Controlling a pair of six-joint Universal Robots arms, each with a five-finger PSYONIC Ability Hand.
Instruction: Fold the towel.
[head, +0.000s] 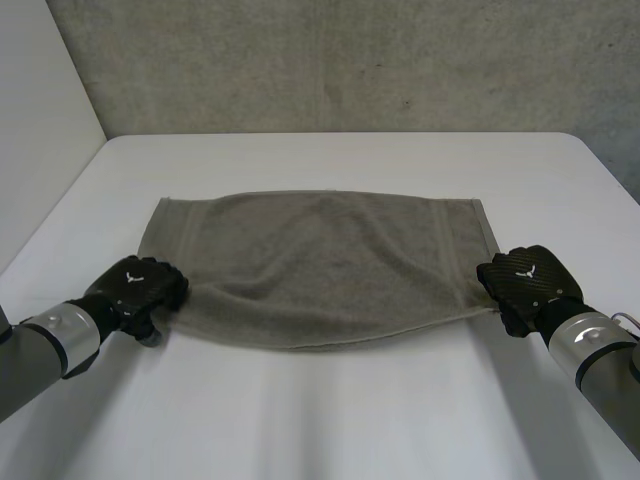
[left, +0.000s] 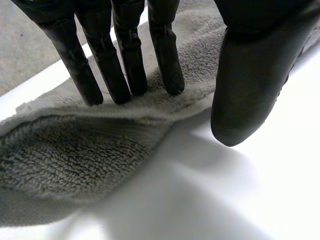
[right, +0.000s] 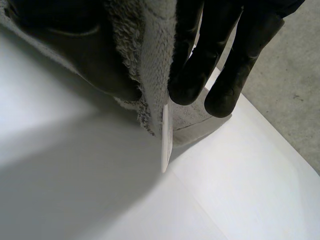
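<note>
A grey towel (head: 320, 255) lies spread across the middle of a white table (head: 330, 420), its long sides running from 9 to 3 o'clock, with a rough concrete wall (head: 350, 60) behind it at 12 o'clock. The far edge rests flat on the table. The near edge runs in a shallow curve between the robot's two black hands and throws a shadow on the surface below.

At about 8 o'clock from the towel's centre, the left hand (head: 135, 285) is open at the near-left corner. In its wrist view the fingers (left: 125, 65) lie straight along the hem, the cloth lies beneath the open hand, and the thumb's tip reaches past the edge, above the bare table. The hem here is raised off the surface.

At about 4 o'clock, the right hand (head: 525, 280) has the near-right corner. Its wrist view shows the towel's edge clamped between the thumb (right: 95, 60) on one side and the fingertips (right: 192, 75) on the other, the cloth hanging down from the pinch. A small white label (right: 166, 142) sticks out from the hem just below the fingertips, above the table.

Both grey forearms reach in from about 8 and 4 o'clock, well apart.
</note>
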